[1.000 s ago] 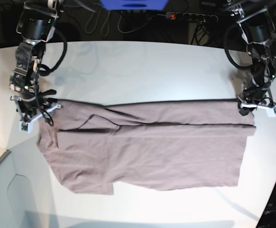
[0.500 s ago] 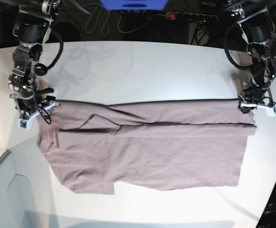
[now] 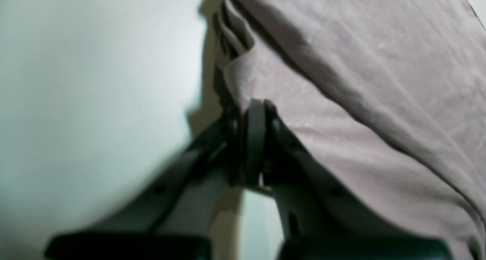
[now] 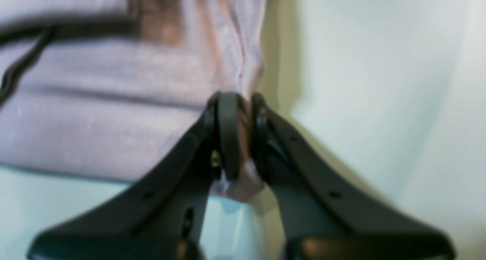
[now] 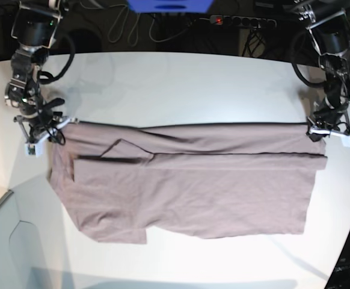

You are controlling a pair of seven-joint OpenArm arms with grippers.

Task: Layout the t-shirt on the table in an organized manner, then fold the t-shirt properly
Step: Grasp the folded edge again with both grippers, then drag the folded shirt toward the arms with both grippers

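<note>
- No brand, label or readable writing is seen on the t-shirt (image 5: 187, 186) in any view.
- The t-shirt is mauve-grey, soft, w/ fine wrinkles; it is spread wide across the white table (image 5: 181, 84), the long side running between both arms.
- The far strip of the cloth is folded over toward the near side, so a long straight fold line crosses the shirt in the base view; a small triangular flap is seen near that view's left end.
- One short sleeve is seen at the near-left corner of the shirt, base view.
- Left gripper (image 3: 252, 138): jaws pressed together on the far corner of the t-shirt (image 3: 360, 100); cloth layers are bunched just beyond the tips.
- Right gripper (image 4: 239, 134): jaws closed on the shirt edge (image 4: 114, 100), w/ a bit of cloth sticking out below the pads.
- Both held corners are at the far edge of the shirt, which is pulled nearly straight between the 2 grippers.
</note>
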